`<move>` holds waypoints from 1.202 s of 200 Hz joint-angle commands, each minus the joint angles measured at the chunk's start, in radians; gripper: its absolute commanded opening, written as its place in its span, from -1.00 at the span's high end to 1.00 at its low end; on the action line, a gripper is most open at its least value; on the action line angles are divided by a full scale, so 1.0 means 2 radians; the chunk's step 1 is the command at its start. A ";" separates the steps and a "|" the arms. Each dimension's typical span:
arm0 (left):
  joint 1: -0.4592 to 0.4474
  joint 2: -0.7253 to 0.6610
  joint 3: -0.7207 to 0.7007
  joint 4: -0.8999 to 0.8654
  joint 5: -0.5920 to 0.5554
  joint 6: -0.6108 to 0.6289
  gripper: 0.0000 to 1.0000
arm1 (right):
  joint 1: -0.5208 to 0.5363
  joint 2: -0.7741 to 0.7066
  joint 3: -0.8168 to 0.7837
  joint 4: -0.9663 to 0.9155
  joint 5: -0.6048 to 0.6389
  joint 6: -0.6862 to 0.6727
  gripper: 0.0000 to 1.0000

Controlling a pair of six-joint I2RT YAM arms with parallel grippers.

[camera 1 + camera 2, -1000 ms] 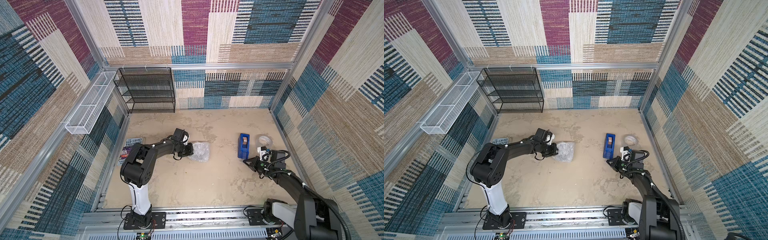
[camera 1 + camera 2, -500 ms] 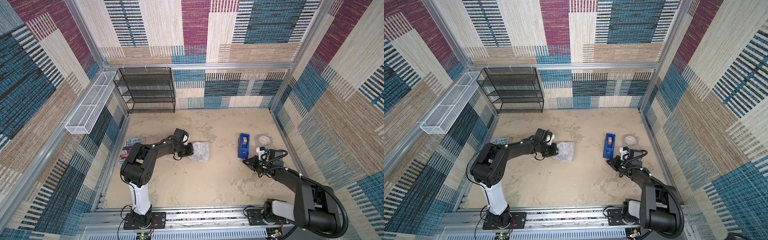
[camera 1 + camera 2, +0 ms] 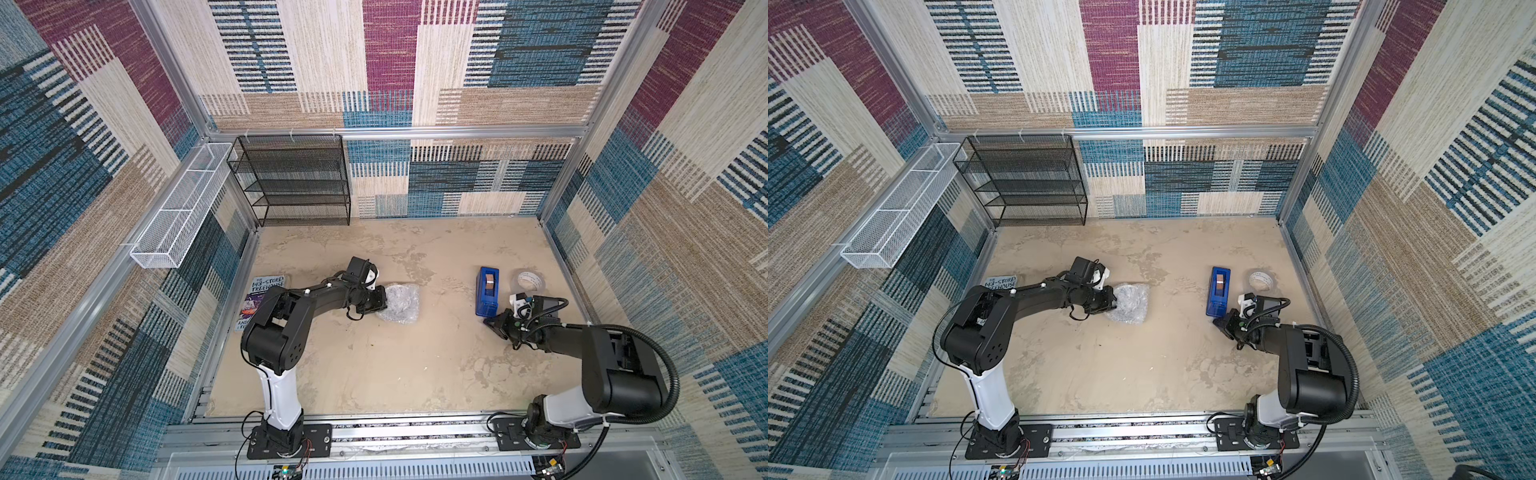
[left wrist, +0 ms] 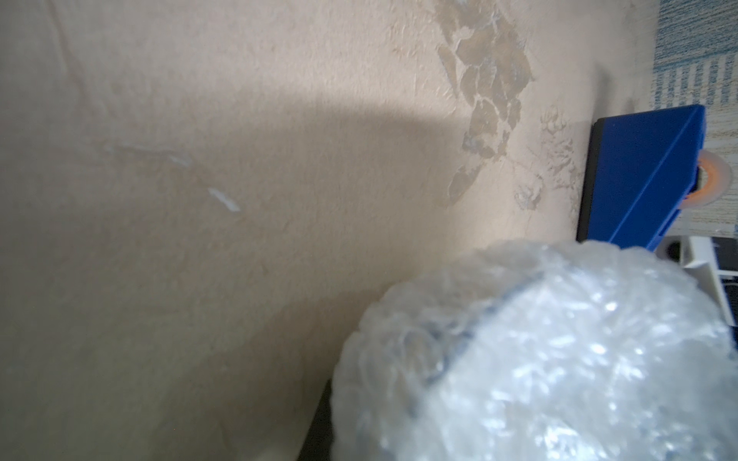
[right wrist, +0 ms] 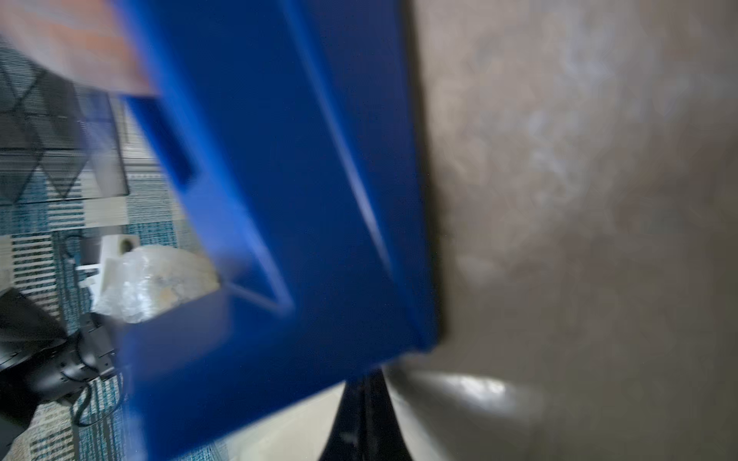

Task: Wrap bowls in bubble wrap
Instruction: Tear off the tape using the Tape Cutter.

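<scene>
The bubble wrap (image 3: 400,307) lies bunched into a rounded bundle on the sandy floor left of centre, seen in both top views (image 3: 1130,306). The bowl is hidden inside it. My left gripper (image 3: 380,306) is shut on the bundle's left edge. In the left wrist view the bubble wrap (image 4: 539,359) fills the area around the jaws, and only one dark finger (image 4: 319,433) shows beside it. My right gripper (image 3: 491,323) is shut on a thin piece of clear tape. Its joined tips (image 5: 363,415) sit at the near corner of a blue tape dispenser (image 5: 279,199).
The blue tape dispenser (image 3: 487,291) stands right of centre, with a white tape roll (image 3: 530,280) beside it near the right wall. A book (image 3: 262,299) lies by the left wall. A black mesh shelf (image 3: 295,178) and a white wire basket (image 3: 178,208) are at the back left.
The right arm's elbow has swung up and back while its shut tips stayed at the dispenser's near end. The left arm and the bundle have not moved.
</scene>
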 commanded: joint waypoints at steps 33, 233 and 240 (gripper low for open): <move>0.000 0.007 -0.005 0.004 -0.005 0.003 1.00 | 0.002 0.008 0.000 -0.040 0.027 -0.002 1.00; 0.000 0.006 0.014 -0.011 -0.004 0.012 1.00 | 0.002 -0.274 -0.020 -0.207 0.008 0.002 1.00; 0.000 0.006 0.014 -0.010 -0.003 0.011 1.00 | 0.002 -0.269 -0.022 -0.207 0.007 0.002 1.00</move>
